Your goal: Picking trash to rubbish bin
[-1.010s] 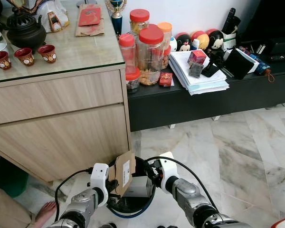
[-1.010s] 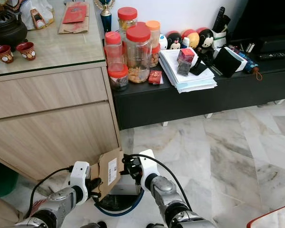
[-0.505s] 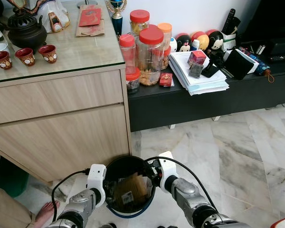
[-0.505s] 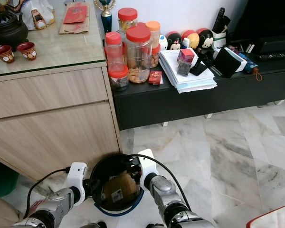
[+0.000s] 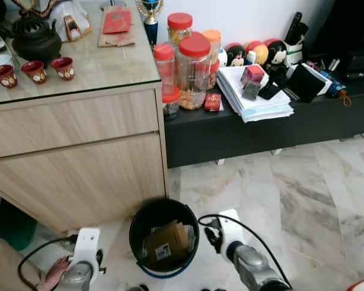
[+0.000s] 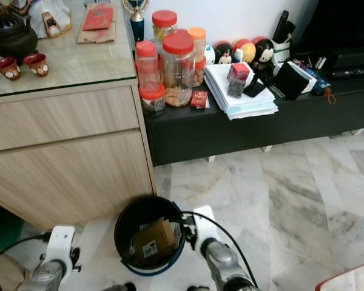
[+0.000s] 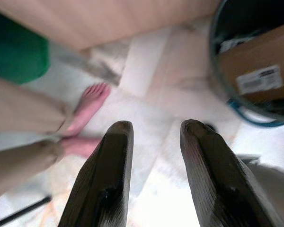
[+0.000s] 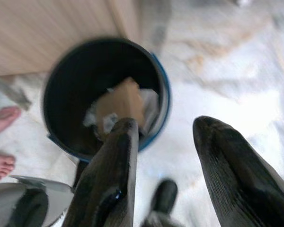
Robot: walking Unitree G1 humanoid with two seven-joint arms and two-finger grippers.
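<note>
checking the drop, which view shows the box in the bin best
Left eye view: the box lies whole inside the bin, label up. Right eye view shows much the same. Left wrist view catches a cropped corner with its label; right wrist view is blurred.

Marble floor point(image 5: 303, 200) carrying black bin point(image 5: 164, 237), sitting just beside wood cabinet point(image 5: 73, 157); a person's bare foot point(image 7: 87, 109) resting on floor nr bin. Glass cabinet top point(image 5: 103, 63) bearing teapot point(image 5: 33, 37), 3 red cups point(image 5: 31, 70), red packet point(image 5: 115, 21). Low black shelf point(image 5: 261, 124) holding red-lidded jars point(image 5: 191, 70), paper stack point(image 5: 255, 97), figurines point(image 5: 255, 51).
</note>
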